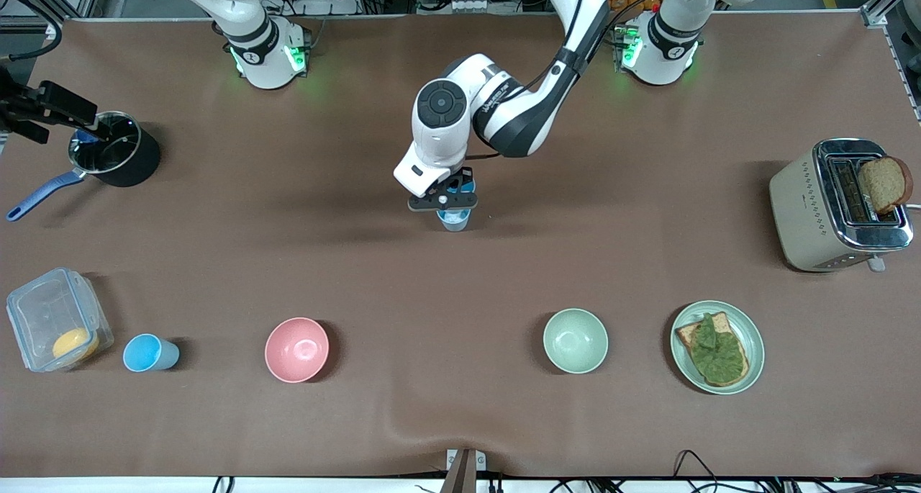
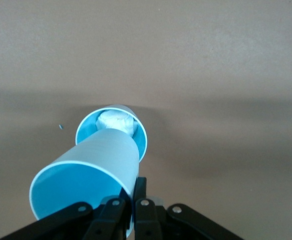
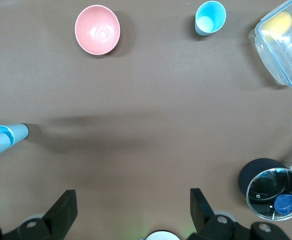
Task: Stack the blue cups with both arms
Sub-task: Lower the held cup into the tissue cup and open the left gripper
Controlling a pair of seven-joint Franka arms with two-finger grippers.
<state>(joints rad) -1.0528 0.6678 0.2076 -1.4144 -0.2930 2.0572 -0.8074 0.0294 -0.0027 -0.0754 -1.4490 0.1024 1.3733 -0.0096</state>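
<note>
Clear lidded box [image 1: 50, 320] holds a yellow item. Free blue cup [image 1: 147, 353] stands beside it, empty. Right gripper [image 3: 131, 212], jaws wide and empty, waits by the saucepan [image 1: 115, 155]. Left gripper [image 1: 450, 194] clamps a held cup [image 2: 86, 180] above the standing cup [image 2: 136, 132] with the white piece, mid-table.

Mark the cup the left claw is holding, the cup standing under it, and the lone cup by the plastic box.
held cup [image 2: 98, 160], left wrist view, outer wall.
standing cup [image 2: 141, 141], left wrist view, inner wall near the rim.
lone cup [image 1: 142, 353], front view, blue inside.
</note>
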